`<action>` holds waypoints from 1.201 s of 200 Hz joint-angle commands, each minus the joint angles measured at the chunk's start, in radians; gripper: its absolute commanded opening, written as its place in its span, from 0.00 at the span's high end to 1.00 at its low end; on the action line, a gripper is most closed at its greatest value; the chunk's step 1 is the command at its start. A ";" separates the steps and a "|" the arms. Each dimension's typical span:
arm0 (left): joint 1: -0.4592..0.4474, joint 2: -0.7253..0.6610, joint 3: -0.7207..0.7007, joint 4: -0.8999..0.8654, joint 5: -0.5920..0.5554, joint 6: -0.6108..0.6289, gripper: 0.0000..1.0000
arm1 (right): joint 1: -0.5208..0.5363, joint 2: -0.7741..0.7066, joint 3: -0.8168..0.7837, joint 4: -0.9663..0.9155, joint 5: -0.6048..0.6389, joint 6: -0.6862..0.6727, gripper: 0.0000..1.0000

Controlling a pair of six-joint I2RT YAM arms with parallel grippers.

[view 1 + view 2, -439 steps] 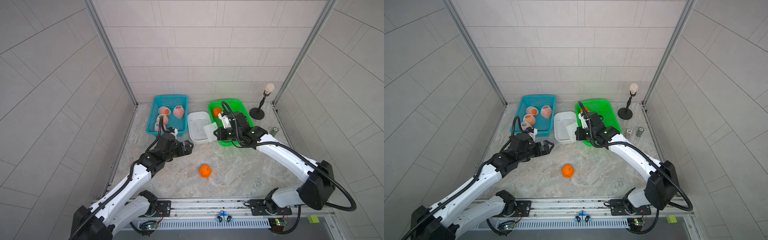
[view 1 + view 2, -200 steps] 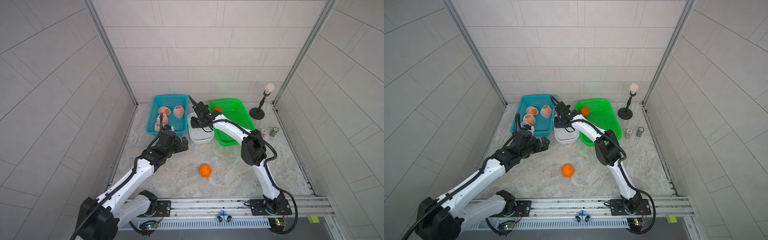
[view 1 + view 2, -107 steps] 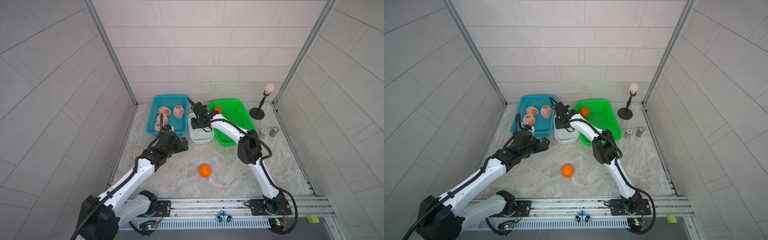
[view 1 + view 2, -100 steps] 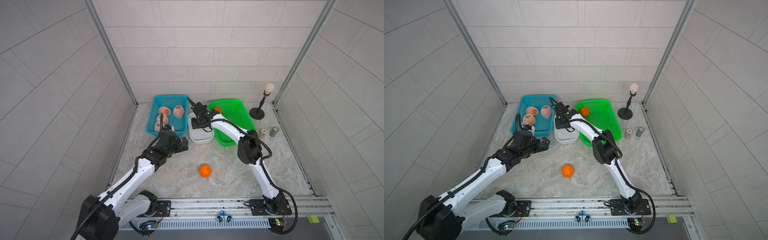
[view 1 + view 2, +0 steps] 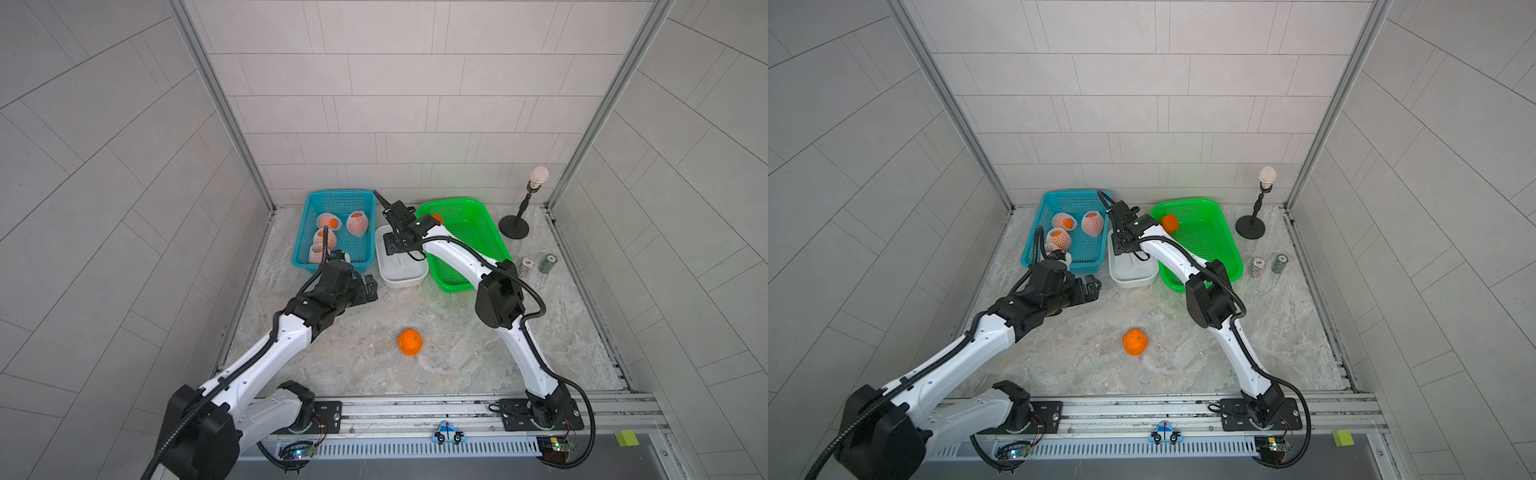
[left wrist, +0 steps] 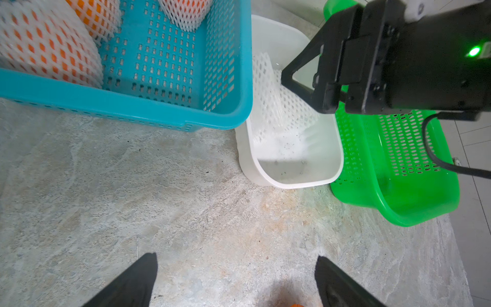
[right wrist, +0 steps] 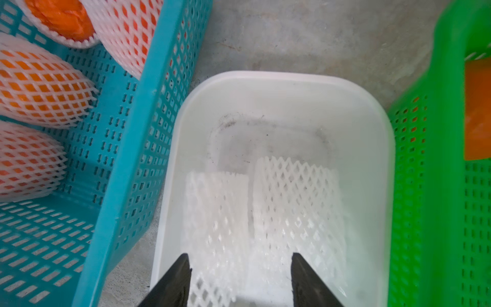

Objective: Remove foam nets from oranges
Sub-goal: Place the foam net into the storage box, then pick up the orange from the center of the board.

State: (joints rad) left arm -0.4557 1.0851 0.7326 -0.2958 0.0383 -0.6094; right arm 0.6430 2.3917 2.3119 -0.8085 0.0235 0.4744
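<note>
Two loose nets [image 7: 295,196] lie in white tub [image 7: 265,79], between blue basket [image 5: 338,197] and green basket [image 5: 1225,245]. Right gripper [image 7: 239,256] above them, jaws apart, gripping nothing. Netted oranges [image 5: 357,222] in blue basket. Bare orange [image 5: 1169,223] in green basket, another orange [image 5: 409,342] on table [image 5: 457,353]. Left gripper [image 6: 235,256] wide open, empty, over table.

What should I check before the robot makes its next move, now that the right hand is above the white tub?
1. Right hand open above the white tub: ok.
2. Foam nets lying inside the tub: ok.
3. Nets clear of the right hand's fingers: ok.
4. Left hand open and empty: ok.
5. Loose bare orange placed in the green basket: not ok, it lies on the table.
6. Every orange unwrapped: not ok, netted oranges lie in the blue basket.
</note>
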 commanded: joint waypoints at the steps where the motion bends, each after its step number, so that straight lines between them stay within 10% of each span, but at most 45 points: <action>1: 0.006 0.009 -0.002 0.014 0.006 0.001 0.00 | 0.001 -0.062 0.042 -0.043 -0.001 -0.023 0.38; 30: 0.006 -0.008 -0.007 -0.027 0.021 -0.018 0.00 | 0.006 -0.164 -0.014 -0.083 -0.049 -0.066 0.37; 100: 0.003 -0.097 -0.090 -0.124 0.186 -0.164 0.00 | 0.078 -0.794 -0.901 0.227 -0.237 -0.233 0.32; 146: 0.003 -0.108 -0.187 -0.108 0.380 -0.241 0.00 | 0.177 -1.001 -1.260 0.266 -0.299 -0.026 0.30; 192: 0.003 -0.178 -0.287 -0.060 0.406 -0.319 0.00 | 0.347 -1.071 -1.389 0.330 -0.077 0.065 0.19; 240: 0.003 -0.251 -0.326 -0.098 0.373 -0.339 0.00 | 0.351 -0.983 -1.377 0.356 -0.100 -0.001 0.00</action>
State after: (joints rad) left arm -0.4557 0.8642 0.4183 -0.3805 0.4263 -0.9215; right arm 0.9909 1.3628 0.9127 -0.4763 -0.0929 0.4938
